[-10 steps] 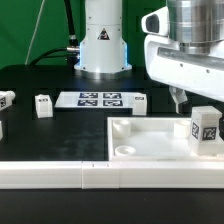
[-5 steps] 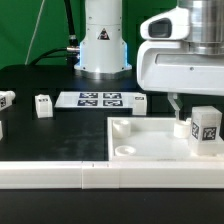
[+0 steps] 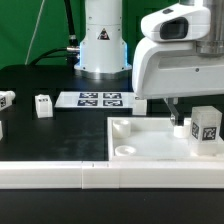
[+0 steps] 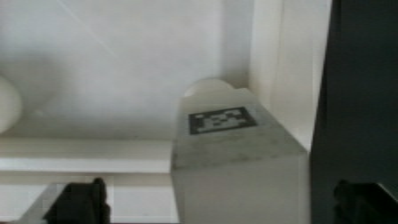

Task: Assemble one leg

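A small white leg (image 3: 205, 128) with a black-and-white tag stands upright in the right-hand corner of the big white tray (image 3: 140, 150). My gripper (image 3: 180, 114) hangs just above the tray, around the leg. In the wrist view the leg (image 4: 235, 150) shows its tag, and my gripper (image 4: 222, 205) has its two dark fingers (image 4: 80, 203) set wide apart on either side of it, not touching it. The gripper is open and empty.
The marker board (image 3: 100, 98) lies at the back. Three more white legs lie on the black table: one (image 3: 42, 104) left of the board, one (image 3: 6, 98) at the far left, one (image 3: 140, 102) by the board's right end. A white rail (image 3: 50, 174) runs along the front.
The arm has turned the gripper in place. The leg and tray have not moved.
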